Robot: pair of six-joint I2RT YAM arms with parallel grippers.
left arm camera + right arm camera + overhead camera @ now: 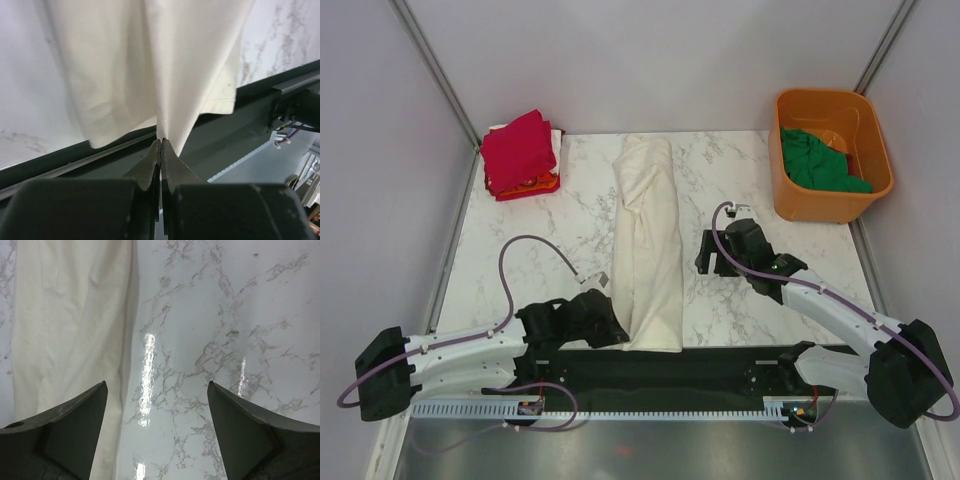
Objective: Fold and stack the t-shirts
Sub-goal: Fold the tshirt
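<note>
The cream-white t-shirt (648,240) lies folded into a long narrow strip down the middle of the marble table. My left gripper (616,328) is shut on its near left hem; the left wrist view shows the cloth (150,65) pinched between the closed jaws (161,144). My right gripper (706,252) is open and empty, just right of the strip; the right wrist view shows the shirt's edge (70,325) by my left finger. A crimson red t-shirt (518,148) lies folded on an orange-red one (542,183) at the back left. The dark green t-shirt (820,160) lies in the tub.
The orange plastic tub (830,205) stands at the back right corner. A white cloth edge shows behind the red stack. A black strip runs along the table's near edge (660,368). Grey walls close in on both sides.
</note>
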